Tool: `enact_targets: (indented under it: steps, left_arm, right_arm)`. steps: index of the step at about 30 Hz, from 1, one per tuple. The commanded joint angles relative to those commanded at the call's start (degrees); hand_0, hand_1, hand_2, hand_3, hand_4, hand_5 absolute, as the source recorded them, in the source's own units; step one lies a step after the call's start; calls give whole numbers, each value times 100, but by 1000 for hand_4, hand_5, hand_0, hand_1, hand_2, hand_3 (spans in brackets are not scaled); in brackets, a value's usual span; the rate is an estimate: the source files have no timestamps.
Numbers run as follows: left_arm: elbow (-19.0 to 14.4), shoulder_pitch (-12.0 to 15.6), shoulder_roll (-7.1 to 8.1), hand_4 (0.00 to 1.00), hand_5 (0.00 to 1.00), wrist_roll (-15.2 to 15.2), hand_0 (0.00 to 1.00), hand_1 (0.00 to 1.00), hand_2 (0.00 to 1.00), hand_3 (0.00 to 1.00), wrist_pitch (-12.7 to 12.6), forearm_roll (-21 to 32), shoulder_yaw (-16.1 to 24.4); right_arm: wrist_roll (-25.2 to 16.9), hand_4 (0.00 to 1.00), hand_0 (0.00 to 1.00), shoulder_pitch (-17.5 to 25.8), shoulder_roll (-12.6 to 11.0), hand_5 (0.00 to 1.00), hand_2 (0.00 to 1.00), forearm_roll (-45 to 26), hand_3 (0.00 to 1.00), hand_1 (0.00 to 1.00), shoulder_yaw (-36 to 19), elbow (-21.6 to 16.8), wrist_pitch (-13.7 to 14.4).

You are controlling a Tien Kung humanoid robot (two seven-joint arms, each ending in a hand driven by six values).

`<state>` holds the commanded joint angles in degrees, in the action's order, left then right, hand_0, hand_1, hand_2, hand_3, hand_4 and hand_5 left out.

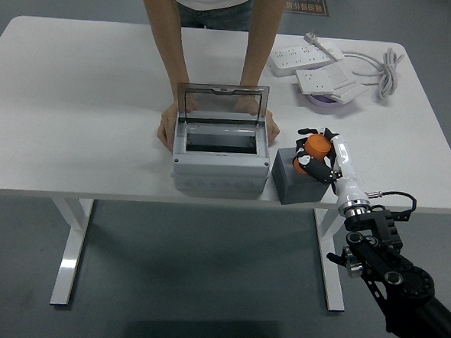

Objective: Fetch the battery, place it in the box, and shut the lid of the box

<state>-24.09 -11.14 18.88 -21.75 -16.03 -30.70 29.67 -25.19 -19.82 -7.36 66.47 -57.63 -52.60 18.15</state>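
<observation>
Orange and rounded, the battery (318,147) sits inside the curled fingers (308,166) of the right hand (322,155), which closes around it from the side and from below. Directly under the hand lies a dark grey block (297,179), and the hand with its load rests at the block's top; whether the battery touches the block cannot be told. The black right arm (391,275) runs back from the hand toward the lower right corner, a thin cable looping at the wrist.

To the hand's left, just beside the grey block, stands the grey box (221,159) with its clear lid (221,104) raised upright at the back, the inside open to view. A person at the far side holds the box steady, one hand (165,128) on its left end and the other hand (272,128) on its right end, close to the robot's fingers but apart from them.

Beyond the hand, farther across the white table (76,99), lie two white power strips (314,67) with a coiled cord (385,68), one resting over a purple dish (329,102).
</observation>
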Motion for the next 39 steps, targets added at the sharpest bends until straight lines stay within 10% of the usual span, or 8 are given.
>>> enact_targets:
  steps: [39]
  left_arm:
    - [-10, 4, -30, 606, 16, -83, 618, 690, 585, 590, 32, -277, 118]
  right_arm:
    - [57, 429, 320, -150, 17, 2, 527, 319, 552, 433, -91, -198, -54]
